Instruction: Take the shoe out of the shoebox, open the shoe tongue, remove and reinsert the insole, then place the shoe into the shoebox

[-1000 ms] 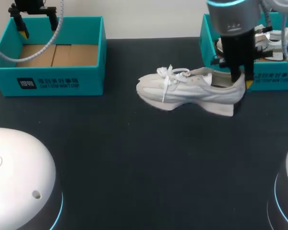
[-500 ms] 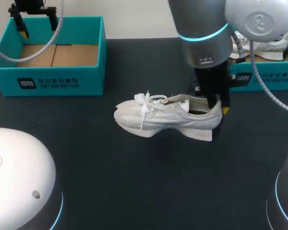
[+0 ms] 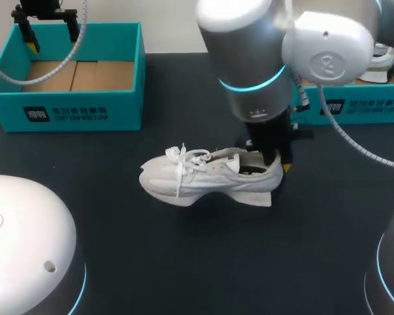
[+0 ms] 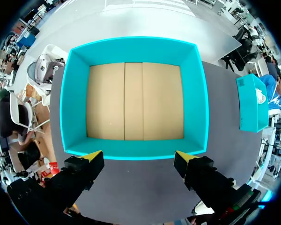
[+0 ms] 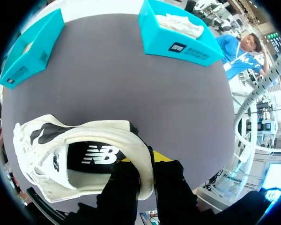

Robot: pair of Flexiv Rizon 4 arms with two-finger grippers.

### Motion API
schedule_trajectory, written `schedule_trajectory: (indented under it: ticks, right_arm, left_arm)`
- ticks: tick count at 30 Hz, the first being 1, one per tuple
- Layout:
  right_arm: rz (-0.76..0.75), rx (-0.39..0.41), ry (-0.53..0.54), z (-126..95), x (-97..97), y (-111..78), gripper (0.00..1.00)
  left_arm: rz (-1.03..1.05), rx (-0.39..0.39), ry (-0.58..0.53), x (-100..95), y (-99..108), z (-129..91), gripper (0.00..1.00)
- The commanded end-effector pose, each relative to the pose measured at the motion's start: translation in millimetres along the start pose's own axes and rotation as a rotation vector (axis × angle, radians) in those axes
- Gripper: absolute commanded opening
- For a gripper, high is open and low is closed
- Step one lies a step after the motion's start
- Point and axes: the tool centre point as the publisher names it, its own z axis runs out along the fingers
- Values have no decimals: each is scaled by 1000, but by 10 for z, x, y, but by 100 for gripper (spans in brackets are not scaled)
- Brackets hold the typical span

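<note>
Your right gripper [image 3: 276, 161] has its fingers pinched on the heel of the white sneaker [image 3: 207, 177]. In the right wrist view one finger [image 5: 123, 183] sits inside the shoe opening and the other [image 5: 171, 177] against the outside of the heel. The padded heel collar is clamped between them, and a yellow tip shows on each side of it. The black insole [image 5: 83, 165] lies flat inside the sneaker, just ahead of the inner finger.

The sneaker is upright over the middle of the dark tabletop [image 3: 184, 262], toe toward your left arm's side and heel under the right arm. Its laces are tied in a bow. You cannot tell whether the sole rests on the tabletop or hangs above it.

The right shoebox [image 3: 361, 105] stands well apart behind the sneaker and holds another white shoe [image 3: 383, 60].

Your left gripper [image 4: 138, 157] hangs over the near wall of the left shoebox [image 4: 133, 151], fingers spread wide and gripping nothing. That box's brown cardboard floor is in plain sight.
</note>
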Motion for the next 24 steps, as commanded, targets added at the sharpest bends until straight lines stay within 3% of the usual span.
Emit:
schedule_trajectory:
  ticks: [1,24]
  right_arm:
    - [-16,7,7,245,141,22,0]
    - [-16,7,-11,969,411,95,0]
  left_arm:
    - [0,0,0,0,-1,0,100]
    - [0,0,0,0,-1,0,100]
